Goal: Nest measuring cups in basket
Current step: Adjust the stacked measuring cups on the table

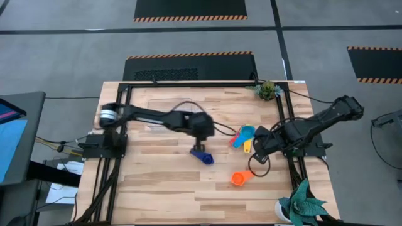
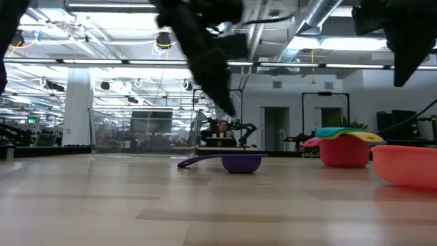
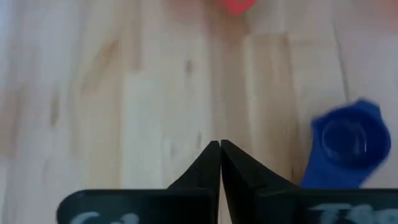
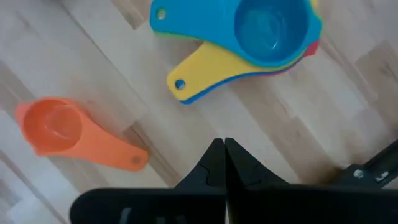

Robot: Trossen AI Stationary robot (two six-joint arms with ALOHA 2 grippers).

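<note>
Wooden slatted table [image 1: 163, 188] with both arms over it.

Left gripper [image 1: 201, 139]: held above the middle of the table, fingers [image 3: 211, 163] pressed together tip to tip, nothing between them. The small dark blue plastic measuring cup [image 1: 203, 156] lies on the wood just beside this gripper, on the near side, not touching it. In the left wrist view the same cup [image 3: 349, 142] sits off to one side of the clenched fingertips, bowl up, handle lying flat on the boards. In the low view it [image 2: 235, 162] rests upright on the table with its handle pointing left, the arm hanging above it and clear of it.

Right gripper [image 1: 259, 149]: over the right part of the table, fingers [image 4: 217, 163] likewise clenched on nothing. A stack of nested plastic cups [image 1: 244, 137], light blue on top with a yellow one under it and red showing at the bottom, sits just beside this gripper toward the table centre. Right wrist view shows the light blue bowl [image 4: 268, 30] uppermost, with handles fanned out. Low view shows the red cup [image 2: 343, 150] bearing the stack.

The orange plastic measuring cup [image 1: 239, 177] lies alone nearer the front edge, upright, apart from both grippers and from the stack; seen also from the right wrist [image 4: 57, 127].

Clear basket: on the wood toward the back of the table, near the left arm.
</note>
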